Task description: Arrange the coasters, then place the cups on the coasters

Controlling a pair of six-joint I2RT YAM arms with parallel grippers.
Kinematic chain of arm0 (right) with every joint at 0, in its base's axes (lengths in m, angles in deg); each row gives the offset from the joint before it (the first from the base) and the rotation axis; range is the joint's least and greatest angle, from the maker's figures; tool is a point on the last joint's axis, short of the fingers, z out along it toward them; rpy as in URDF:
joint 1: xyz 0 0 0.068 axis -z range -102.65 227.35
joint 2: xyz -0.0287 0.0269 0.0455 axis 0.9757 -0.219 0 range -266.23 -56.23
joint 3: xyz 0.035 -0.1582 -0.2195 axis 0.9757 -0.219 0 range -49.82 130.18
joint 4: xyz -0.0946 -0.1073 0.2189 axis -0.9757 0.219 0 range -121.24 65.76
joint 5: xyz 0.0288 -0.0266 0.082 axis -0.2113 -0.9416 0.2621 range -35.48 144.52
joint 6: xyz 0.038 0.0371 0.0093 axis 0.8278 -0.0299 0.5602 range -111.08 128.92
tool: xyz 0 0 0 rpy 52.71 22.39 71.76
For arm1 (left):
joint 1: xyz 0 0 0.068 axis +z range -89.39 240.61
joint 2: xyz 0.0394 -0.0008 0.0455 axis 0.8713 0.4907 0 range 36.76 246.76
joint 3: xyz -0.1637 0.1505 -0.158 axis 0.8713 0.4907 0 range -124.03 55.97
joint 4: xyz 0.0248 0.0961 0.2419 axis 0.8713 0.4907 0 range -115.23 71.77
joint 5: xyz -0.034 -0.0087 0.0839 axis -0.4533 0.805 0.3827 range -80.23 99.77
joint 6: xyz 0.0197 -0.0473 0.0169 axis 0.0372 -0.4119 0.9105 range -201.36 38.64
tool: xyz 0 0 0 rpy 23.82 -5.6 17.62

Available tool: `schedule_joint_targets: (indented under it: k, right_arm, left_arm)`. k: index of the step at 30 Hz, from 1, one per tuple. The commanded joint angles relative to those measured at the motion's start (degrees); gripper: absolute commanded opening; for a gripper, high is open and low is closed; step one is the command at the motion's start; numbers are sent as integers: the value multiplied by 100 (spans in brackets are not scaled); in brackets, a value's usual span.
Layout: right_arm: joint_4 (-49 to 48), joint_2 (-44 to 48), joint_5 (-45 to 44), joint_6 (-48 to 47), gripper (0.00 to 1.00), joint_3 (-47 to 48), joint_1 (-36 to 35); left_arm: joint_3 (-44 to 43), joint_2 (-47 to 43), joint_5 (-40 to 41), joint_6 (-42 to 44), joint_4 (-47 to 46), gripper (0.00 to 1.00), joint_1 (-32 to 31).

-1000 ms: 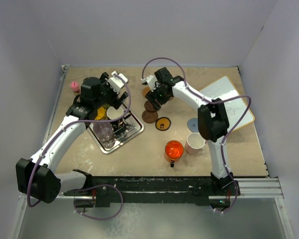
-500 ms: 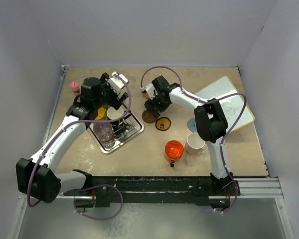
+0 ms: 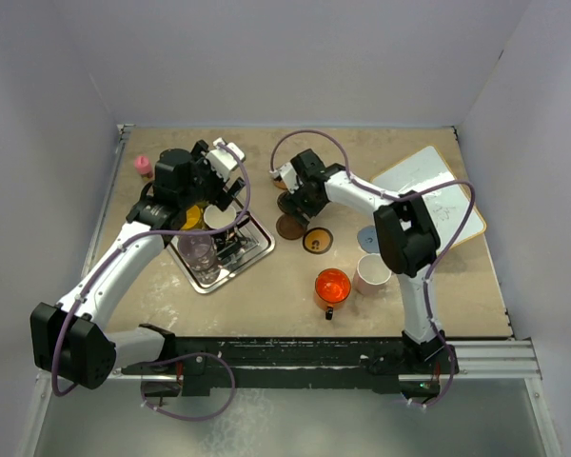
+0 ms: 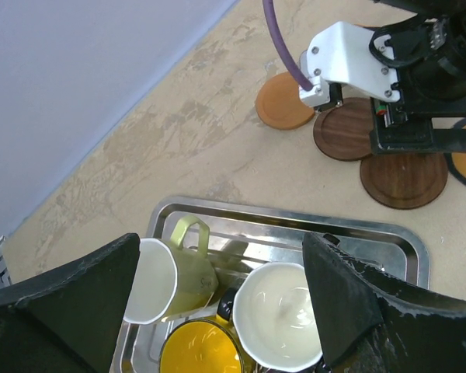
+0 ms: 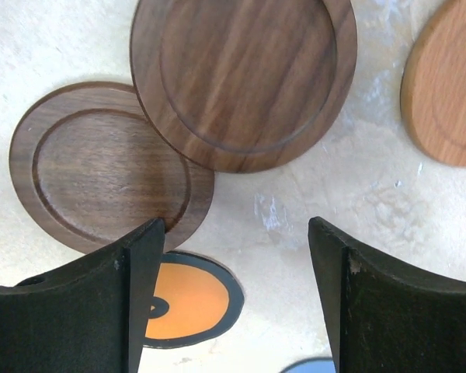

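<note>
The right gripper [image 5: 234, 223] hangs wide open and empty over the beige tabletop [image 5: 295, 202]. It is just beside two dark walnut round coasters [image 5: 241, 78], one overlapping the other, with a black-rimmed orange coaster [image 5: 190, 299] near its left finger. The left gripper [image 4: 221, 241], also wide open and empty, hovers above handled mugs [image 4: 279, 315] in the rectangular silver metal tray [image 4: 388, 241].

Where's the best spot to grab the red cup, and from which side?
Probably its left rim, from above: the red cup stands upright and open, its small handle sits on the near side, and the pink cup crowds its right.
</note>
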Motion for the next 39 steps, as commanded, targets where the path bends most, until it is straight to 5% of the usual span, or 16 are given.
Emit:
schedule_joint_targets:
  k: [1,18,39]
  right_arm:
    - [426,257,-471,-180,76,-305,156]
    - [24,-664,-1459,-522,71,750,832]
    - [76,-774,-926,-293,71,966,423]
  left_arm:
    - [31,-221,-138,29,-263,82,44]
    - [109,-260,-147,81,-302,82,41]
    - [128,-303,-130,121,-274,82,43]
